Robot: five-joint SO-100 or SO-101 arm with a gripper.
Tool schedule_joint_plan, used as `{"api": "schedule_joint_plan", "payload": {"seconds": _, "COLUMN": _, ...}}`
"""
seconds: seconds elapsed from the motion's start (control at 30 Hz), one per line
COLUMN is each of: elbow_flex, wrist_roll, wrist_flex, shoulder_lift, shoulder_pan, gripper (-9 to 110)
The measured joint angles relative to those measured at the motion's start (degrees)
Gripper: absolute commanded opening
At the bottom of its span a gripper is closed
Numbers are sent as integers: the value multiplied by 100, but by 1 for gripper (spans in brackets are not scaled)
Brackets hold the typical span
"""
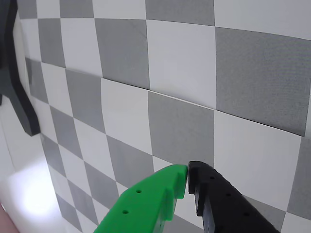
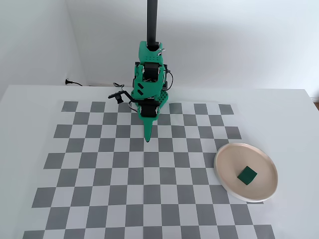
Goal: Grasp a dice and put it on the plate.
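Dark green dice point(image 2: 246, 175) lies inside the beige-pink, white-rimmed plate point(image 2: 224, 172)

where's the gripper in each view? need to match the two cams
Wrist view: gripper at bottom centre, green and black fingers closed tip to tip above the mat.
Fixed view: gripper upper centre, pointing down over the mat, well left of the plate with the dice.
Shared landmark: the checkered mat.

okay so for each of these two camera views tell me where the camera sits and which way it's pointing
Wrist view: rides on the arm, looking down at the checkered mat; the gripper enters from the bottom edge, fingers together.
Fixed view: stands high in front of the table, facing the arm and back wall; shows the dice on the plate.
Shared: the gripper and mat.
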Motion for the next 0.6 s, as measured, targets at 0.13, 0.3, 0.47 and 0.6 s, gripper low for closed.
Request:
{"api": "schedule_joint_plan", "payload": {"seconds": 0.13, "elbow_flex": 0, "wrist_roll": 0, "wrist_flex": 0, "shoulder_lift": 0, "shoulder_pan": 0, "gripper": -4}}
{"api": "schedule_joint_plan", "payload": {"seconds": 0.3, "elbow_flex": 0, "wrist_roll": 0, "wrist_flex": 0, "shoulder_lift": 0, "shoulder_pan": 0, "gripper": -4}}
{"api": "schedule_joint_plan", "payload": {"seconds": 0.47, "elbow_flex": 0, "wrist_roll": 0, "wrist_flex": 0, "shoulder_lift": 0, "shoulder_pan": 0, "gripper": -4}}
{"api": "schedule_joint_plan", "payload": {"seconds": 0.6, "elbow_flex": 0, "wrist_roll": 0, "wrist_flex": -9, "shoulder_lift": 0, "shoulder_pan": 0, "gripper": -4}}
